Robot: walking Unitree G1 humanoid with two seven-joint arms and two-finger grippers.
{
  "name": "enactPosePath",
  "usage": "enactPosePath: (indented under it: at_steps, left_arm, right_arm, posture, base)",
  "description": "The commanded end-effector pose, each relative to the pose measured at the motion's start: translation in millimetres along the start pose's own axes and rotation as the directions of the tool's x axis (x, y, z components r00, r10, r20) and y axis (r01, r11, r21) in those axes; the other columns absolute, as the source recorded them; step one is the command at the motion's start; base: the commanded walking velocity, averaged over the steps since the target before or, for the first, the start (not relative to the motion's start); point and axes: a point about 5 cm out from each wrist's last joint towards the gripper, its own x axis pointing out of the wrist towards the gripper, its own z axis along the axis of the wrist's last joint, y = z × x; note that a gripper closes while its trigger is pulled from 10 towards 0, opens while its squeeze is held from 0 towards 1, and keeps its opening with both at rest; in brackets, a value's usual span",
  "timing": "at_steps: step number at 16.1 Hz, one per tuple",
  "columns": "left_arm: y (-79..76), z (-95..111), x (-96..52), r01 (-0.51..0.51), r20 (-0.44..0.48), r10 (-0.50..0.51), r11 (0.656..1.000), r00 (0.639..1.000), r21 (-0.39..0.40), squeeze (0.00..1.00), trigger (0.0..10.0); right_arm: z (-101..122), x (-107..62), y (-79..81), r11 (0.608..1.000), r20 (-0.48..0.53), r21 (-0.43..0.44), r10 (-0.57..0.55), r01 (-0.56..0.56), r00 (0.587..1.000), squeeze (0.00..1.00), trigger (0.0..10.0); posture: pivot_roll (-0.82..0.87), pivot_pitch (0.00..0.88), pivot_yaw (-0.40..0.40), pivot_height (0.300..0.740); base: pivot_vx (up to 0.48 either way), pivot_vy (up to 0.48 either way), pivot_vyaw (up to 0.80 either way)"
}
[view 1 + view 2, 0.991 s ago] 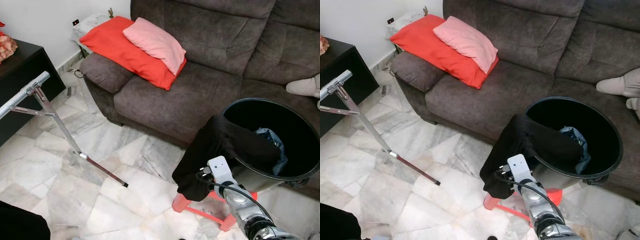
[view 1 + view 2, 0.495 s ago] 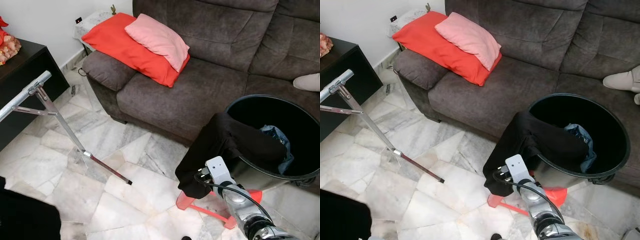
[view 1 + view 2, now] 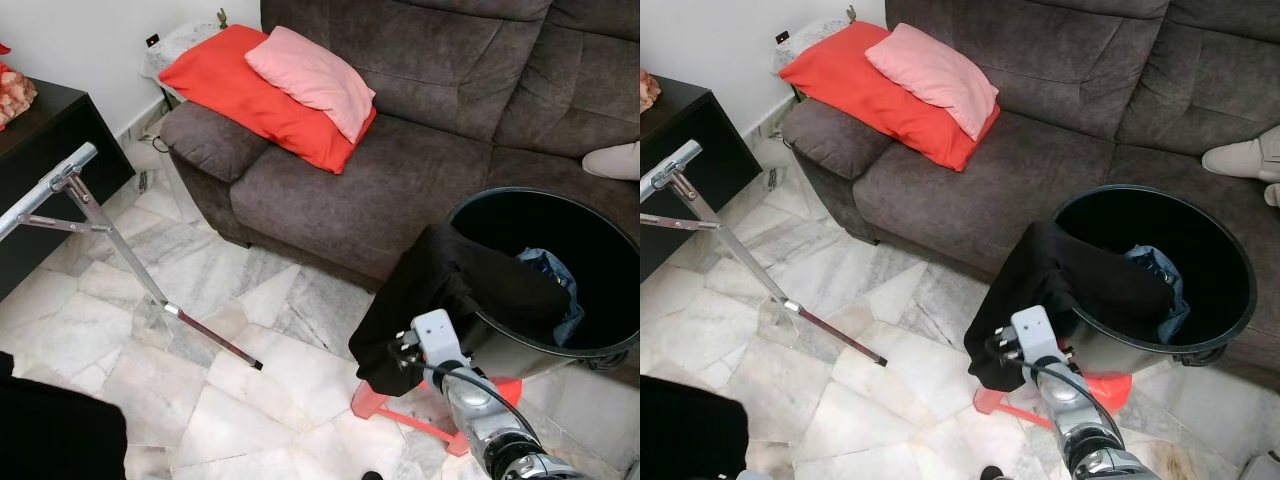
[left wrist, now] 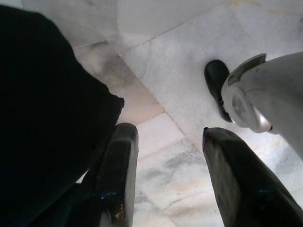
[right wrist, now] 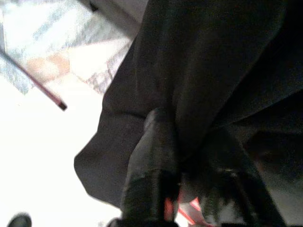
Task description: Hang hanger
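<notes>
A black garment (image 3: 440, 280) hangs over the rim of a black bin (image 3: 540, 195) and down toward the floor. Below it a red plastic stool rests on the tiles. My right gripper (image 3: 395, 365) is pressed into the garment's lower fold. In the right wrist view its fingers (image 5: 158, 151) pinch bunched black cloth, with a bit of red between their bases. A metal rack bar (image 3: 50, 185) on slanted legs stands far left. My left gripper (image 4: 165, 137) hangs open over the floor beside dark cloth (image 4: 42, 118).
A brown sofa (image 3: 400, 180) with a red cushion (image 3: 230, 80) and a pink pillow (image 3: 310, 80) runs behind the bin. Jeans (image 3: 560, 290) lie in the bin. A black cabinet (image 3: 40, 130) stands left, a person's foot (image 3: 612, 160) rests on the sofa, and marble floor (image 3: 200, 390) lies between.
The camera view shifted slightly. My right wrist stays against the garment's lower fold, edging a little closer to it. The garment, bin and rack have not moved.
</notes>
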Motion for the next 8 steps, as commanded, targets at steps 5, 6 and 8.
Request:
enactPosePath:
  at_steps: [5,6,8]
  left_arm:
    - [-9.1,-12.6,-2.1,0.020,-0.044,-0.019,1.000,0.999,0.004,0.00,10.0]
    - [-10.2,-12.0,-1.7,0.023,-0.044,-0.022,1.000,0.999,0.004,0.00,10.0]
    - [-8.8,-12.4,-1.9,0.022,-0.047,-0.022,1.000,0.999,0.000,0.00,10.0]
  right_arm:
    - [28.9,-0.5,-6.0,0.980,0.200,0.197,-0.054,0.014,0.978,0.00,0.0]
    - [35.8,-2.0,-1.8,0.985,0.250,0.169,-0.019,-0.024,0.968,0.00,0.0]
    - [48.7,-7.3,1.7,0.986,0.322,0.147,0.027,-0.078,0.946,0.00,0.0]
  posture:
    - [0.03,0.235,0.026,0.740]
    - [0.02,0.232,0.021,0.740]
    - [0.01,0.227,0.013,0.740]
  base:
    - [0.000,0.000,0.00]
    - [0.000,0.000,0.00]
    - [0.000,0.000,0.00]
